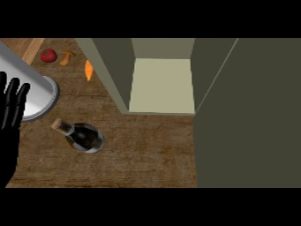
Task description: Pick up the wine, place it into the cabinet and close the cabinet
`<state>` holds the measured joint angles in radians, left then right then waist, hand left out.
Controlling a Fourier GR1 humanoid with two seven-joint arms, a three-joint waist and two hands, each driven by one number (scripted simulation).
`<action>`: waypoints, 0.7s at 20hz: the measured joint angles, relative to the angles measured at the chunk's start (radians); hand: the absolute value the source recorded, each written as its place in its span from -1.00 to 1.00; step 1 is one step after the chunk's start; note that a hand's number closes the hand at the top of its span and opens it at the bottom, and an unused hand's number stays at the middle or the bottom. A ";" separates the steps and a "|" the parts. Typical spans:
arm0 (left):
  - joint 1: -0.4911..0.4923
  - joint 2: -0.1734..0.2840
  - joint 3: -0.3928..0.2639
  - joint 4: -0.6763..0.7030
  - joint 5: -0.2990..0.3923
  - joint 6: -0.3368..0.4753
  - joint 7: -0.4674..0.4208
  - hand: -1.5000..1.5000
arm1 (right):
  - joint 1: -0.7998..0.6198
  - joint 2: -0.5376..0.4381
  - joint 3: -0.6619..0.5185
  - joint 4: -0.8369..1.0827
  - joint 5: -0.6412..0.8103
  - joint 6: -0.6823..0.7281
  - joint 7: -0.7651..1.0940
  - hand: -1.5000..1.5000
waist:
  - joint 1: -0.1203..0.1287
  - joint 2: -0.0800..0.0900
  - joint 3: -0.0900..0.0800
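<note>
Only the left hand (1, 119) shows, at the view's left edge, black, with its fingers straight, spread a little and pointing up the picture; it holds nothing and rests there, its fingertips overlapping the lower side of a large pale grey cylinder (22, 84) that lies tilted across the upper left corner. The right hand shows nowhere in the view.

Just to the right of the hand, on the brown counter (146, 154), stands the wine (82, 136), a dark bottle with a cork stopper, seen from above so that its neck leans toward the upper left. It is apart from the hand, and bare counter lies all round it: a strip between bottle and palm, and a wider stretch to its right and below it.

Beyond the bottle, up and to the right, is the cabinet (162, 84), open, its pale inner floor showing between olive walls. Its front lower edge lies near the bottle, with clear counter between. A broad dark olive panel (257, 114) fills the right side.

Near the upper left lie a red fruit (47, 55), a small brown mushroom (66, 57) and an orange carrot (88, 70), well apart from the bottle.
</note>
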<state>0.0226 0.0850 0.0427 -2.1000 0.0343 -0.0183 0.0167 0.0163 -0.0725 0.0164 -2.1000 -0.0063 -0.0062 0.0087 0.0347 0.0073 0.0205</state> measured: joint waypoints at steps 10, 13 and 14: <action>-0.154 -0.013 0.043 0.176 0.159 -0.047 0.054 -1.00 | 0.107 -0.050 0.044 -0.093 -0.119 0.133 0.056 -1.00 | -0.047 -0.005 -0.019; -0.172 -0.041 0.035 0.196 0.216 -0.042 0.104 -1.00 | 0.136 -0.074 0.040 -0.137 -0.193 0.173 0.115 -1.00 | -0.046 -0.007 -0.020; -0.180 -0.044 0.036 0.186 0.230 -0.034 0.127 -1.00 | 0.152 -0.084 0.026 -0.145 -0.220 0.190 0.121 -1.00 | -0.045 -0.007 -0.020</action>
<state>-0.1574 0.0414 0.0786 -1.9135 0.2646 -0.0521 0.1436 0.1679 -0.1570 0.0422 -2.2454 -0.2260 0.1842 0.1300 -0.0099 -0.0002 0.0003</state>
